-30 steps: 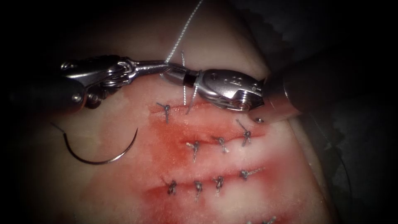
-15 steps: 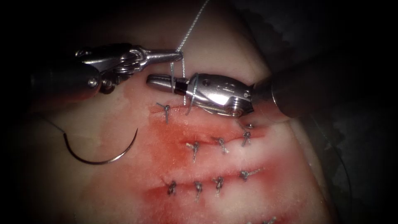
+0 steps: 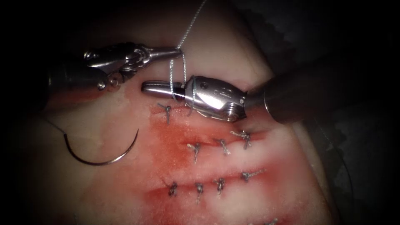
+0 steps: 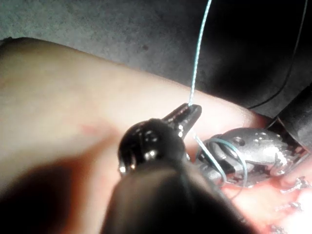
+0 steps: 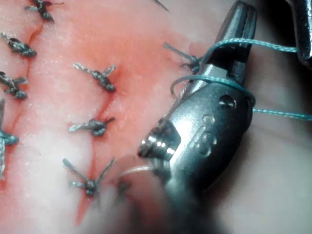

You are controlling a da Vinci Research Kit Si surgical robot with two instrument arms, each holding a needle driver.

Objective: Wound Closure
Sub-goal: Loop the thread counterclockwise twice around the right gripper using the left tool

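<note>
Thread (image 3: 189,28) is gripped at the tip of the left arm's tool (image 3: 177,51), whose jaws are closed on it above the uppermost cut. From that grip one strand is seen running up and away toward the far edge of the tissue (image 3: 104,125), while loops are seen dropping down and lying wound around the right arm's tool (image 3: 151,86) just behind its jaws. In the left wrist view the same pinch is shown: the pale blue thread (image 4: 199,58) is held at the dark tip of the left arm's tool (image 4: 187,113), and a coil is seen around the right arm's tool behind it. In the right wrist view two turns of thread (image 5: 229,84) are seen wrapped over the metal body of the right arm's tool (image 5: 239,22). Its jaws are held closed, and nothing is seen between them; they are pointed toward the left, just above the cut's leftmost knot (image 3: 167,109).

Curved needle (image 3: 102,156) is left lying free on the tissue surface, well to the left of the cuts, held by neither tool and not in the tissue, its curve open upward. Rows of tied knots (image 3: 221,183) are seen along the cuts, and red fluid (image 3: 175,141) is spread over the tissue around them.
</note>
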